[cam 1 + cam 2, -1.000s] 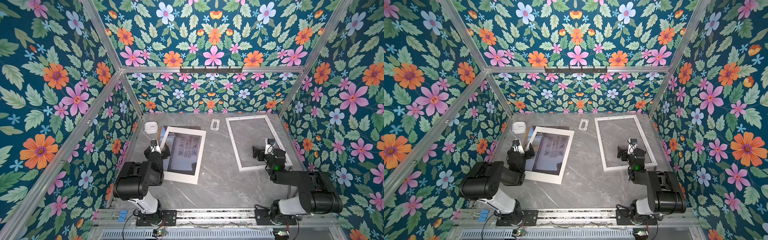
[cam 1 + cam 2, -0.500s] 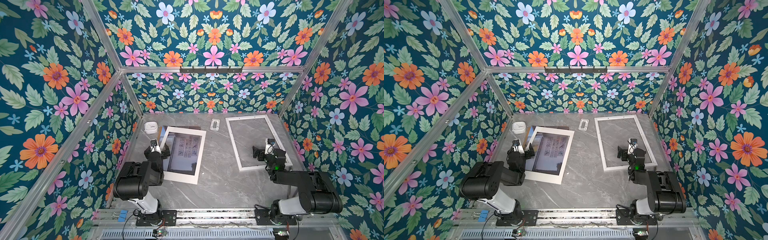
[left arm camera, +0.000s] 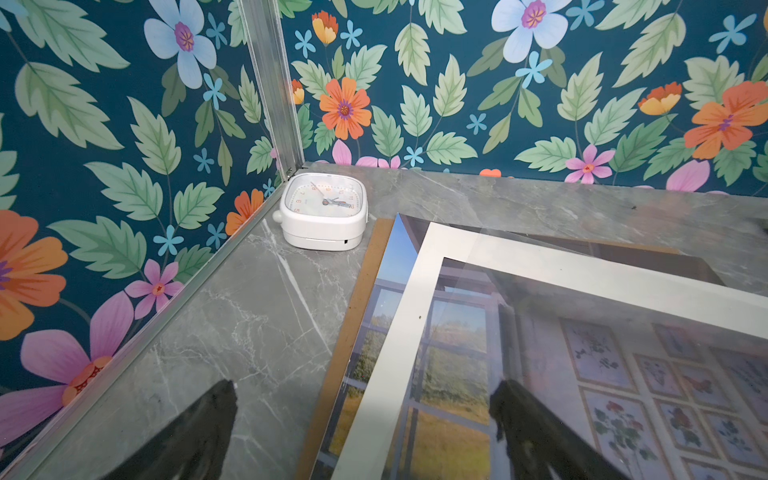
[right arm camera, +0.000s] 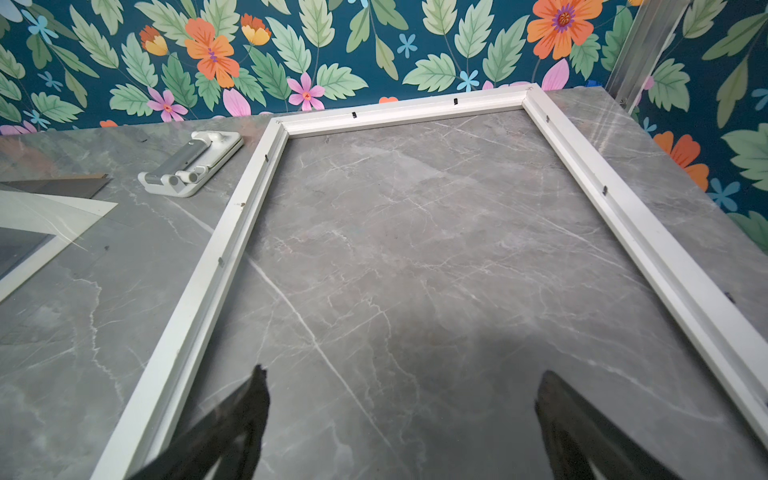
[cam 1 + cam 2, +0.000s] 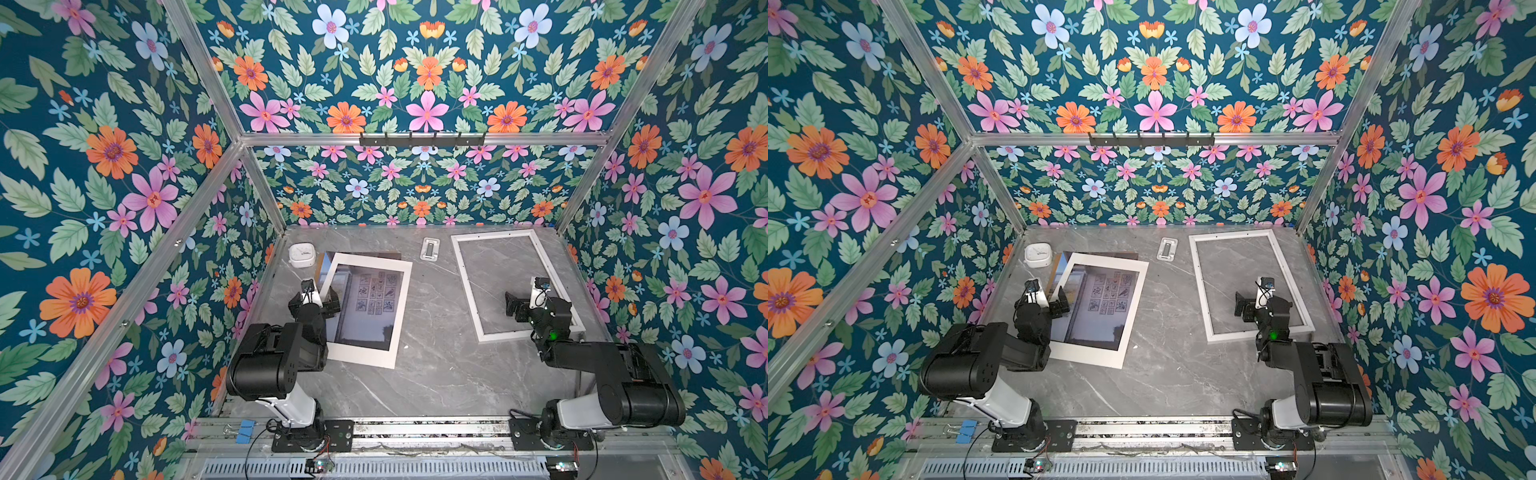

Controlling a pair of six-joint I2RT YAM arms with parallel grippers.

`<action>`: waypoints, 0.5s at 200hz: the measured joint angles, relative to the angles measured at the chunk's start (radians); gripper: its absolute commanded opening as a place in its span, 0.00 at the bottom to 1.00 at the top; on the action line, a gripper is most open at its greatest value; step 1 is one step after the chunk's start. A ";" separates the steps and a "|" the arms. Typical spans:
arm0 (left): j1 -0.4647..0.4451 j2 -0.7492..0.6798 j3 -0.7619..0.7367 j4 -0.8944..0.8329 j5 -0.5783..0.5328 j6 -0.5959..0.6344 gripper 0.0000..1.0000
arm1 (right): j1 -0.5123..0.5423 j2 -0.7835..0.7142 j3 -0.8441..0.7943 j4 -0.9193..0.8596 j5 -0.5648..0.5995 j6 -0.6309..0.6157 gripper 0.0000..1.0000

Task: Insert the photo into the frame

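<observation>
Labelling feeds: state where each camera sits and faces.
Both top views: high above the near edge, looking down and forward at table, photo, frame; left arm, right arm show.
Left wrist: low over the table, facing the white clock in the back corner; open left jaws show.
Right wrist: low over the frame's opening, facing the back wall; open right jaws show.
Shared: photo, in left wrist and top views.

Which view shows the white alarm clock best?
Left wrist view: the alarm clock is large, face up, numerals and hands legible. Both top views show it only as a small white square near the back corner. The right wrist view misses it.
</observation>
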 measured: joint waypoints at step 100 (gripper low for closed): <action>0.000 0.000 0.001 0.000 0.000 0.000 1.00 | 0.000 0.000 0.012 -0.002 0.027 0.011 0.99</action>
